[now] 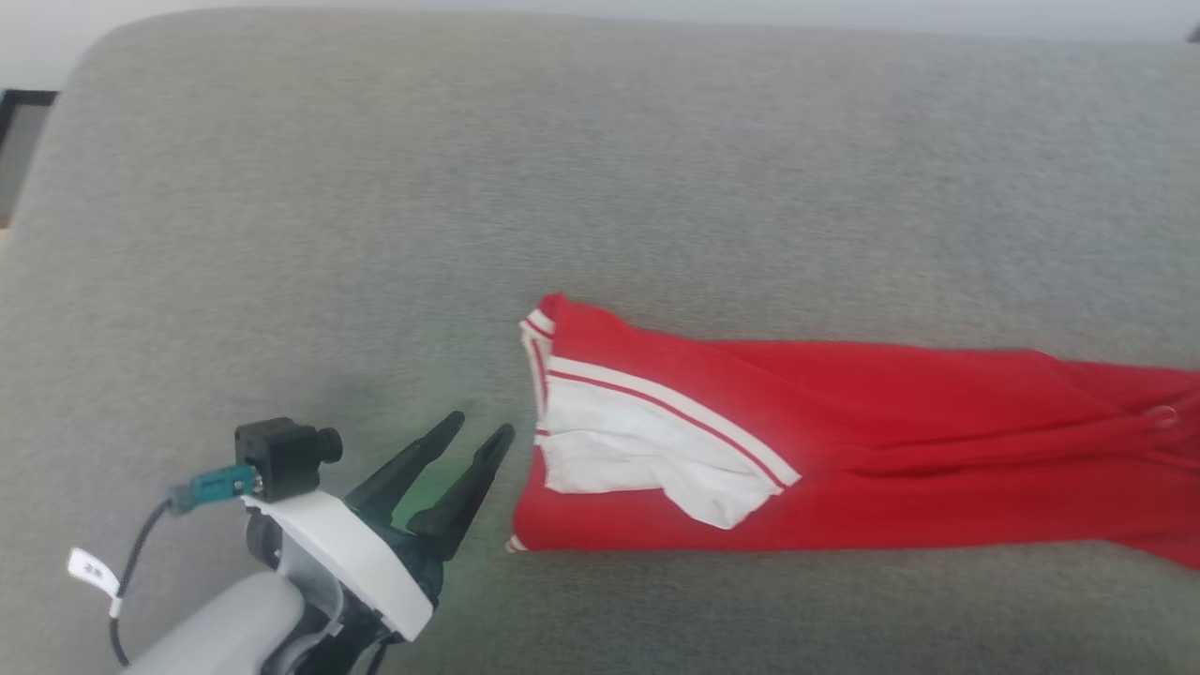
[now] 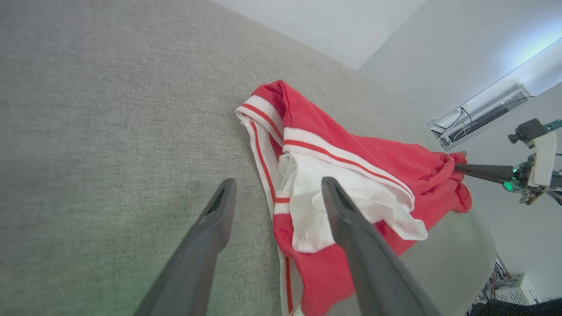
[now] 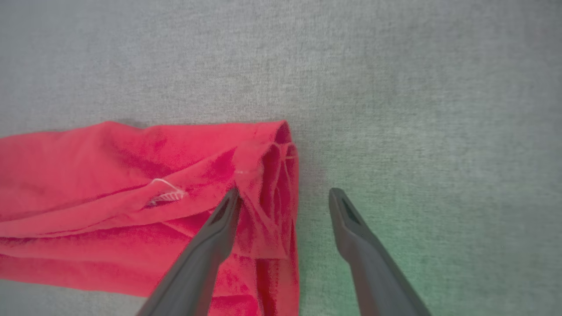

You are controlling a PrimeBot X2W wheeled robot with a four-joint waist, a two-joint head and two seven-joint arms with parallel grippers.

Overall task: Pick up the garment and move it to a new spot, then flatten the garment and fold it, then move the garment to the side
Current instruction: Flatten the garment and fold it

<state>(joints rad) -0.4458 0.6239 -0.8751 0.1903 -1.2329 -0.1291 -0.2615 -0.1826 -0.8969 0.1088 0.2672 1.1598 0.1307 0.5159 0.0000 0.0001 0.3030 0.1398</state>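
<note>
The garment (image 1: 844,441) lies on the grey cloth-covered surface (image 1: 469,206), folded lengthwise into a long red strip. A white sleeve with red-striped trim lies on top at its left end, and its right end runs out of the head view. My left gripper (image 1: 480,424) is open just left of that sleeve end, fingers apart and empty. In the left wrist view the garment (image 2: 351,149) is just ahead of my left gripper (image 2: 279,182). My right gripper (image 3: 285,193) is open over the garment's (image 3: 109,175) red end, one finger over the fabric. The right gripper (image 2: 459,166) also shows there from the left wrist.
The grey surface (image 3: 417,87) stretches wide behind and to the left of the garment, with a rounded far corner. A dark frame (image 1: 23,103) stands beyond its left edge. Pale walls and a long fixture with cables (image 2: 478,114) lie past the far side.
</note>
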